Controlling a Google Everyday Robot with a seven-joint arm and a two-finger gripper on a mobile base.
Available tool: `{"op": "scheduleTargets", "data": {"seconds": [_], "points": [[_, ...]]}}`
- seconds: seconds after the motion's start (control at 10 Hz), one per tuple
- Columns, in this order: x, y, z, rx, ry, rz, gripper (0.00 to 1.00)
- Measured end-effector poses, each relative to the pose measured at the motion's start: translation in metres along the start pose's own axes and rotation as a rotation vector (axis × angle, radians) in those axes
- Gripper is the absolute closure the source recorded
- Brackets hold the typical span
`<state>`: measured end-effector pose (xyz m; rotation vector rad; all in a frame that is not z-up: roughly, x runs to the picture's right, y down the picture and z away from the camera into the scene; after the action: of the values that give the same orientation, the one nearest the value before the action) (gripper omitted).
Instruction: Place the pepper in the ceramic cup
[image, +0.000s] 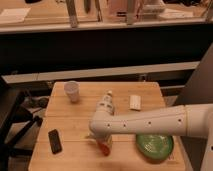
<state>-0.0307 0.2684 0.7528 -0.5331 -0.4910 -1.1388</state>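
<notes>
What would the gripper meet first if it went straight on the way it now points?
The gripper points down over the front of the wooden table. Straight on, it would probably meet the orange pepper at its tip first, then the table; depth is hard to judge.

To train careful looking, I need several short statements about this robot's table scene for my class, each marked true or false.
1. The white ceramic cup stands near the far left corner of the wooden table. True.
2. The pepper is already in the cup. False: it is at the tool, near the table's front edge, well apart from the cup.
3. The green plate sits at the front right of the table. True.
4. The black device lies on the plate. False: it lies on the bare wood at the front left.
</notes>
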Motion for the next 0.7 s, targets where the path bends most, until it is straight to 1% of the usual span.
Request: {"op": "scheduleTargets", "data": {"seconds": [0.2,0.4,0.5,0.7], "points": [[0.002,-0.001,0.012,-0.022,-0.035,-0.03,0.2],[0.008,0.002,0.024,-0.034,-0.063,-0.047,0.2],[0.011,0.006,0.032,-0.036,-0.078,-0.051,0.2],[0.013,0.009,0.042,-0.024,-0.092,-0.047,0.2]]}}
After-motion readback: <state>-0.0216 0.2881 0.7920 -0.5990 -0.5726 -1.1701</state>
